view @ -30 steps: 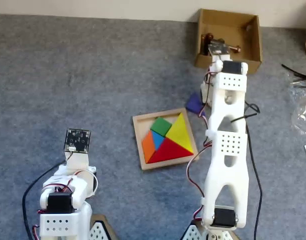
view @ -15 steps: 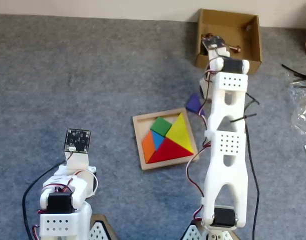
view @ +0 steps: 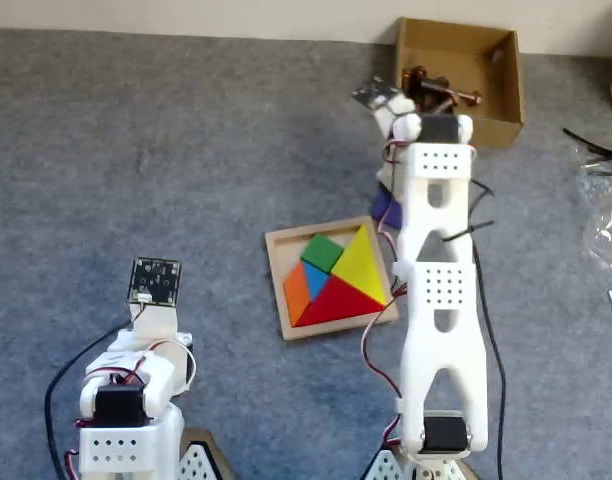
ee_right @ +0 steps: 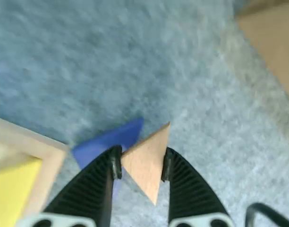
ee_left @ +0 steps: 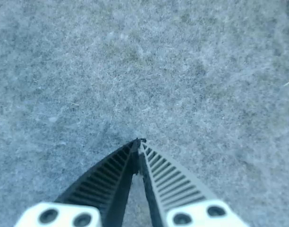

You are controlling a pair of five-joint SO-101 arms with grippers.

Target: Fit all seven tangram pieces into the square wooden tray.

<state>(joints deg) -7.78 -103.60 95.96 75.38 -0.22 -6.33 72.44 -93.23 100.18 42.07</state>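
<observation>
holding plain unpainted wooden triangle (ee_right: 147, 156) in right pincer (ee_right: 141, 162), clamped by its edges betw. both fingers, up off the grey felt-covered desk (ee_right: 135, 56) and just beside a corner of the square wooden tray (ee_right: 46, 166). long edge laid along one finger, so long axis in line w/ the pincer. square corner pressed into the other finger. one sharp tip poking out past the fingertips, the other aimed back toward the wrist. broad face turned to the wrist cam; can't tell if level w/ the desk.

mid-carry by the look of it: picked up, not yet placed. next, prob.: swing over the tray and find the bare patch. seems to be at the corner beside the green square (view: 324, 252) and orange piece (view: 297, 292), hard to be sure. then turn wrist till long edge matches the gap, lower flat, ease the fingers apart. likely a tight fit, so small angle error = jam on the rim.

under/behind the held triangle as seen from the wrist: dark blue flat piece (ee_right: 106, 142), lying on the desk just beside the tray corner, long axis running away from that corner. partly hidden by a finger, so exact shape unclear. most likely left for last.

already seated in tray: yellow triangle (view: 358, 262), red triangle (view: 336, 300), small light blue piece (view: 314, 277).

farther off: open cardboard box (view: 506, 70) past the arm. left pincer (ee_left: 137, 144) pinched fully together, nothing in it, over bare desk, well apart from tray.
</observation>
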